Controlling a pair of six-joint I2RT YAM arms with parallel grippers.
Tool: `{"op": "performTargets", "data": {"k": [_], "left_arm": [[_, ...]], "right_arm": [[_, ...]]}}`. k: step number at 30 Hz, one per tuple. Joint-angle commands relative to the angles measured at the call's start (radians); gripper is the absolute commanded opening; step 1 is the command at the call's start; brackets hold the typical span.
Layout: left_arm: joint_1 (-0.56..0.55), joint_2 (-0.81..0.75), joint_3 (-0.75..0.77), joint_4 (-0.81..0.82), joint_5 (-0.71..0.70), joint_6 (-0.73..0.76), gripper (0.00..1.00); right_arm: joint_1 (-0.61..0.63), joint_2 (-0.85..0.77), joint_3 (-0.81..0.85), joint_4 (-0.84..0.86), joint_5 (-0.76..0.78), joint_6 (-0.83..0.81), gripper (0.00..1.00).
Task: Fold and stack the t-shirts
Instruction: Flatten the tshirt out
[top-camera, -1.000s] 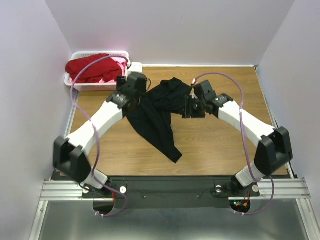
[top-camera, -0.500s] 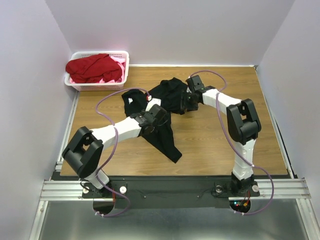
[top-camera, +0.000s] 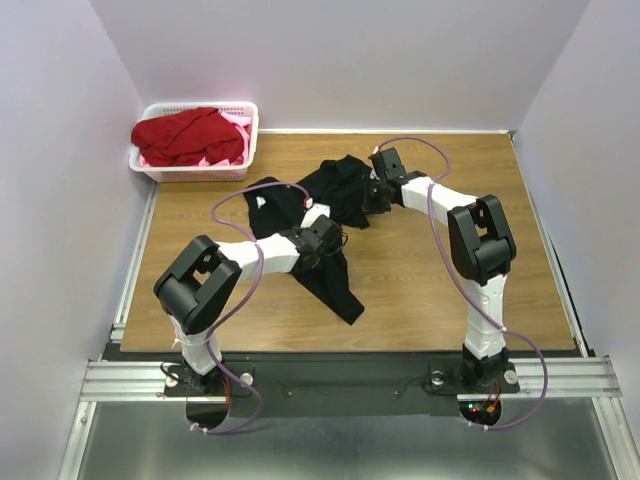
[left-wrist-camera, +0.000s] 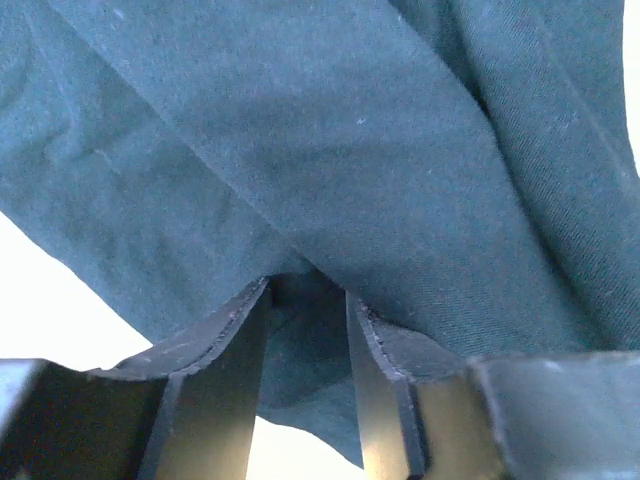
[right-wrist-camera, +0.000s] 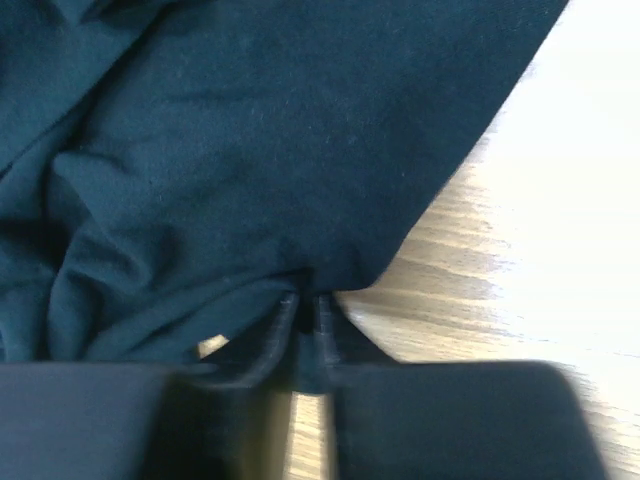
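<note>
The black t-shirt (top-camera: 335, 182) lies crumpled in the middle of the wooden table, with one tail reaching toward the near edge. My left gripper (top-camera: 328, 238) sits low on its middle. In the left wrist view the shirt (left-wrist-camera: 320, 150) drapes over the fingertips and my left gripper (left-wrist-camera: 307, 285) is partly open on it. My right gripper (top-camera: 370, 200) is at the shirt's right edge. In the right wrist view my right gripper (right-wrist-camera: 305, 300) is shut on the hem of the shirt (right-wrist-camera: 250, 150). The red shirts (top-camera: 190, 135) and a pink one (top-camera: 215, 158) lie in the basket.
The white slotted basket (top-camera: 253, 120) stands at the back left corner of the table (top-camera: 450, 290). Purple cables loop over both arms. White walls close in the left, right and back sides.
My left arm has swung from beside the basket to the shirt's middle. My right gripper has moved back and left. The shirt's left part has spread leftward.
</note>
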Motion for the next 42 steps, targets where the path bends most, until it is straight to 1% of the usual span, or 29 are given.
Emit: {"op": "performTargets", "data": {"k": [1, 2, 4, 6, 7, 9, 10, 11, 12, 14, 17, 20, 23, 24, 25, 26, 27, 28, 29, 30, 32, 33, 34, 35, 36, 39, 40, 41, 42], "left_arm": [[0.006, 0.047, -0.042, -0.041, 0.017, -0.008, 0.44], [0.02, 0.044, -0.051, -0.046, 0.035, -0.008, 0.42], [0.031, 0.031, -0.058, -0.069, 0.041, -0.005, 0.33], [0.06, 0.025, -0.06, -0.096, 0.053, 0.001, 0.33], [0.075, 0.016, -0.06, -0.116, 0.063, 0.012, 0.32], [0.1, 0.004, -0.066, -0.127, 0.087, 0.026, 0.32], [0.126, -0.008, -0.066, -0.135, 0.096, 0.033, 0.32], [0.137, -0.013, -0.066, -0.139, 0.104, 0.047, 0.32], [0.152, -0.021, -0.068, -0.132, 0.134, 0.056, 0.32], [0.175, -0.033, -0.062, -0.136, 0.155, 0.07, 0.32], [0.201, -0.027, -0.036, -0.152, 0.172, 0.104, 0.32], [0.236, -0.001, 0.001, -0.165, 0.165, 0.144, 0.33], [0.261, 0.031, 0.058, -0.181, 0.141, 0.185, 0.34], [0.269, 0.042, 0.091, -0.178, 0.12, 0.213, 0.37], [0.272, 0.042, 0.109, -0.17, 0.106, 0.213, 0.39], [0.272, 0.048, 0.124, -0.159, 0.093, 0.243, 0.41], [0.272, 0.051, 0.153, -0.147, 0.075, 0.262, 0.45], [0.272, 0.056, 0.17, -0.13, 0.066, 0.276, 0.52], [0.272, 0.057, 0.187, -0.124, 0.06, 0.298, 0.54], [0.272, 0.053, 0.211, -0.106, 0.05, 0.308, 0.59], [0.272, 0.041, 0.23, -0.095, 0.047, 0.308, 0.66], [0.27, 0.015, 0.241, -0.098, 0.058, 0.3, 0.69], [0.27, -0.005, 0.241, -0.101, 0.069, 0.285, 0.72], [0.269, -0.027, 0.236, -0.102, 0.082, 0.27, 0.73], [0.267, -0.05, 0.216, -0.112, 0.104, 0.224, 0.73], [0.249, -0.136, 0.154, -0.132, 0.158, 0.146, 0.72], [0.24, -0.154, 0.132, -0.138, 0.171, 0.103, 0.68], [0.23, -0.185, 0.109, -0.139, 0.187, 0.081, 0.66], [0.209, -0.199, 0.063, -0.139, 0.211, 0.063, 0.61]], "right_arm": [[-0.021, -0.005, -0.033, 0.054, 0.045, 0.005, 0.05], [-0.033, -0.024, -0.05, 0.055, 0.052, 0.004, 0.01], [-0.084, -0.06, -0.099, 0.055, 0.055, 0.005, 0.01], [-0.124, -0.091, -0.131, 0.055, 0.09, 0.013, 0.01], [-0.171, -0.105, -0.151, 0.054, 0.105, 0.017, 0.01], [-0.226, -0.154, -0.205, 0.054, 0.114, 0.037, 0.01], [-0.286, -0.174, -0.222, 0.054, 0.121, 0.043, 0.01], [-0.317, -0.189, -0.237, 0.054, 0.119, 0.057, 0.01], [-0.349, -0.226, -0.267, 0.052, 0.119, 0.063, 0.01], [-0.435, -0.257, -0.288, 0.052, 0.124, 0.069, 0.01], [-0.507, -0.318, -0.286, 0.045, 0.133, 0.057, 0.01], [-0.52, -0.352, -0.246, 0.016, 0.186, 0.022, 0.02], [-0.523, -0.366, -0.211, -0.038, 0.243, 0.013, 0.1], [-0.521, -0.372, -0.211, -0.053, 0.257, 0.01, 0.18], [-0.521, -0.381, -0.212, -0.06, 0.26, 0.011, 0.21], [-0.521, -0.403, -0.223, -0.063, 0.26, 0.011, 0.24], [-0.521, -0.413, -0.229, -0.064, 0.248, 0.013, 0.27], [-0.521, -0.424, -0.237, -0.069, 0.202, 0.013, 0.34], [-0.521, -0.438, -0.254, -0.07, 0.178, 0.014, 0.37], [-0.521, -0.465, -0.268, -0.072, 0.127, 0.014, 0.42], [-0.518, -0.495, -0.291, -0.073, 0.075, 0.014, 0.47], [-0.512, -0.516, -0.313, -0.075, 0.008, 0.005, 0.47], [-0.507, -0.525, -0.323, -0.076, -0.023, -0.001, 0.48], [-0.501, -0.533, -0.334, -0.081, -0.049, -0.01, 0.47], [-0.495, -0.541, -0.353, -0.09, -0.066, -0.019, 0.47], [-0.472, -0.573, -0.399, -0.095, -0.149, -0.01, 0.47], [-0.451, -0.579, -0.415, -0.093, -0.175, -0.006, 0.45], [-0.429, -0.585, -0.435, -0.093, -0.23, -0.006, 0.44], [-0.365, -0.585, -0.438, -0.096, -0.258, -0.015, 0.43]]}}
